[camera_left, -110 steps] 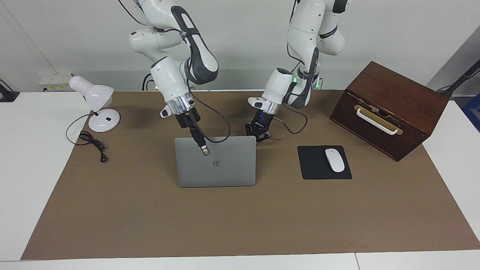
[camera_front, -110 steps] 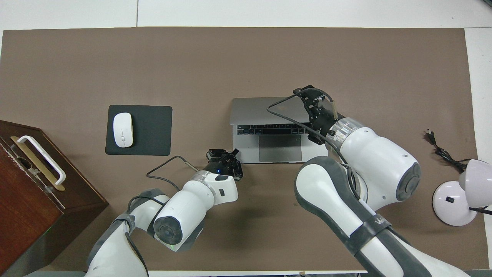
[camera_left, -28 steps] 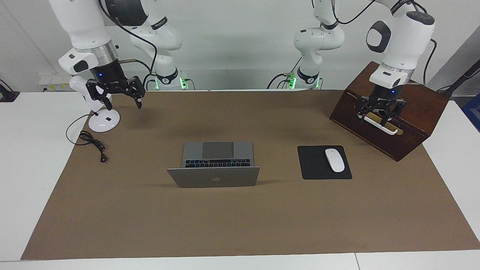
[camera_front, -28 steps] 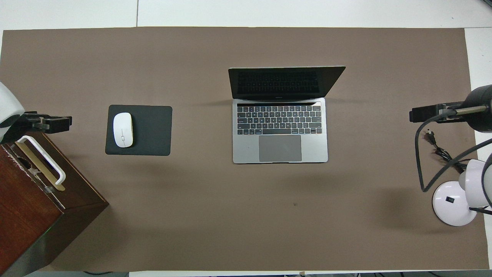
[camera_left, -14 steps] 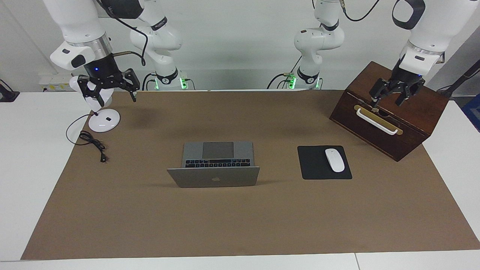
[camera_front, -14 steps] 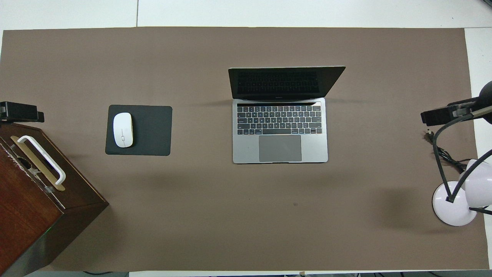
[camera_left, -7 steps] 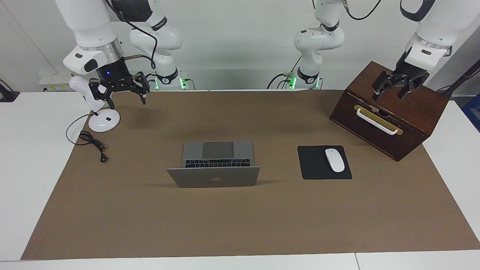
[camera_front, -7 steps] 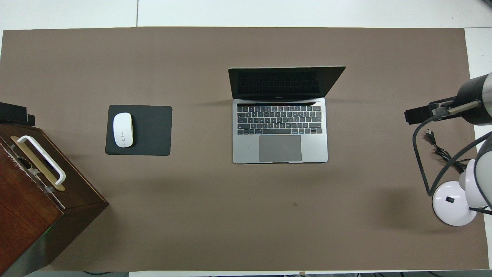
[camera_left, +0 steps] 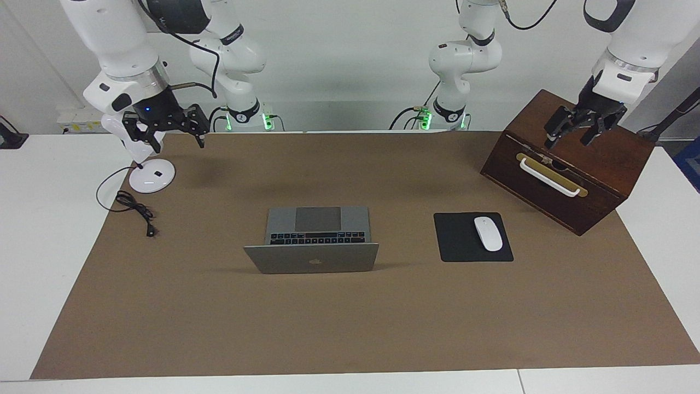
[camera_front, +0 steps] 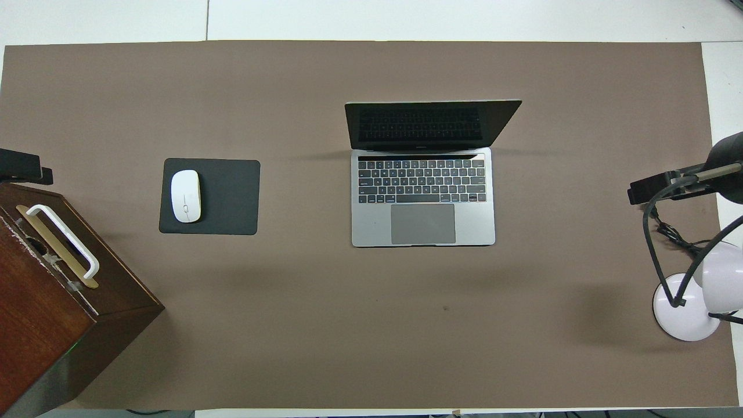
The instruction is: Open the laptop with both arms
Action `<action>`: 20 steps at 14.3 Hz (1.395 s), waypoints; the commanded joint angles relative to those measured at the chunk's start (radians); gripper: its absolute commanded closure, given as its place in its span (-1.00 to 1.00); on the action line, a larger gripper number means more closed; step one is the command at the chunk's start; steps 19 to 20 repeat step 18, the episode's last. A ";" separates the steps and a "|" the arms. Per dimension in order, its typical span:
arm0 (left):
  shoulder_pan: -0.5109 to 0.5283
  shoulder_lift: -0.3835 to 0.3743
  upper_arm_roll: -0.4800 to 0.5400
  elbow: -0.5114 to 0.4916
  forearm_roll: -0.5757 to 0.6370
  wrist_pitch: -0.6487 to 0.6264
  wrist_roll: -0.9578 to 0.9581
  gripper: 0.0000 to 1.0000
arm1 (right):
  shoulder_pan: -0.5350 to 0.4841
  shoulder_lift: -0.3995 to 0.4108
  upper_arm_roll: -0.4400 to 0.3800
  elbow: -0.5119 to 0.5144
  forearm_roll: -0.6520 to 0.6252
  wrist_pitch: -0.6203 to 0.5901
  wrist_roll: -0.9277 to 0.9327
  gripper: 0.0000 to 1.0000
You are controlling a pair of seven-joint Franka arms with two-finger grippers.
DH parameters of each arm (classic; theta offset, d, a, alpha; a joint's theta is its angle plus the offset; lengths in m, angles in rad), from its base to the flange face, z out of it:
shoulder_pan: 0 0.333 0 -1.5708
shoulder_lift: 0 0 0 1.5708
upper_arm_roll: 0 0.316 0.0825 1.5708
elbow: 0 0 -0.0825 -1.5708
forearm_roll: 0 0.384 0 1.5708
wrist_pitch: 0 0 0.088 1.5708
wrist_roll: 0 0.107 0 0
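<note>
The silver-grey laptop [camera_left: 311, 258] stands open in the middle of the brown mat, with its lid upright, its dark screen toward the robots and the keyboard and trackpad showing [camera_front: 424, 197]. My right gripper [camera_left: 168, 141] hangs open and empty in the air beside the lamp, well away from the laptop. One of its fingers [camera_front: 650, 191] shows at the edge of the overhead view. My left gripper [camera_left: 569, 140] hangs open and empty over the wooden box. One of its fingers [camera_front: 20, 165] shows at the overhead view's edge.
A black mouse pad [camera_left: 456, 241] with a white mouse [camera_left: 488, 233] lies beside the laptop toward the left arm's end. A dark wooden box [camera_left: 574, 158] with a white handle stands there too. A white desk lamp [camera_left: 143, 148] and its cable [camera_left: 134, 210] are at the right arm's end.
Since the earliest frames the lid has been swung fully open and both arms have drawn back to the table's ends. In the last half second the right gripper shifted slightly toward the lamp.
</note>
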 commanded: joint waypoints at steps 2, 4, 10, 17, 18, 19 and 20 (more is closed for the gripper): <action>0.011 0.018 -0.010 0.025 0.020 0.013 -0.013 -1.00 | -0.008 -0.001 0.009 0.013 -0.008 -0.029 0.048 -1.00; 0.011 0.018 -0.010 0.025 0.020 0.013 -0.013 -1.00 | -0.008 -0.001 0.009 0.011 -0.008 -0.023 0.055 -1.00; 0.010 0.018 -0.010 0.024 0.020 0.021 -0.013 -1.00 | -0.009 -0.001 0.007 0.011 -0.007 -0.025 0.082 -1.00; 0.010 0.018 -0.010 0.020 0.020 0.024 -0.013 -1.00 | -0.008 -0.004 0.009 0.008 -0.007 -0.031 0.101 -1.00; 0.010 0.018 -0.010 0.022 0.020 0.024 -0.013 -1.00 | -0.008 -0.004 0.009 0.008 -0.007 -0.031 0.101 -1.00; 0.010 0.018 -0.010 0.022 0.020 0.024 -0.013 -1.00 | -0.008 -0.004 0.009 0.008 -0.007 -0.031 0.101 -1.00; 0.010 0.018 -0.010 0.022 0.020 0.024 -0.013 -1.00 | -0.008 -0.004 0.009 0.008 -0.007 -0.031 0.101 -1.00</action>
